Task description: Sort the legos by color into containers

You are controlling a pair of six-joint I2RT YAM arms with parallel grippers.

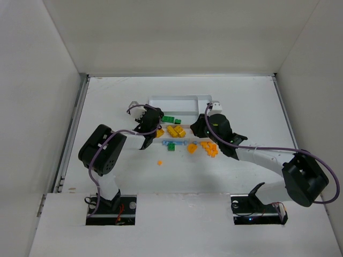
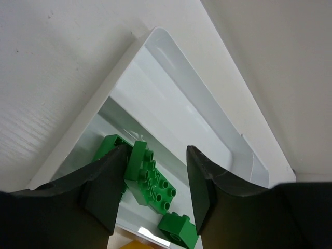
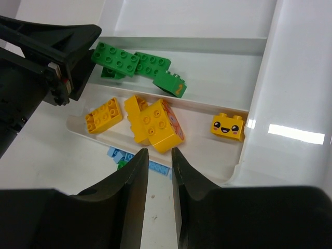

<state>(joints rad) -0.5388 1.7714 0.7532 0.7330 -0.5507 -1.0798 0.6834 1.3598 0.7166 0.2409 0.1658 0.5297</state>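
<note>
White table (image 1: 107,96), tray (image 2: 197,98) of green legos (image 2: 155,191) under half-open left gripper (image 2: 156,151), right gripper (image 3: 159,153) narrowly parted, seemingly empty

White table (image 1: 177,176) boxed by white walls (image 1: 177,32); metal rail (image 1: 71,134) along left edge; white board (image 1: 182,225) across near edge.

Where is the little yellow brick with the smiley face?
In the right wrist view, the smiley brick lies in the white tray, in the same section as the other yellow bricks, apart from them at the right end.
</note>
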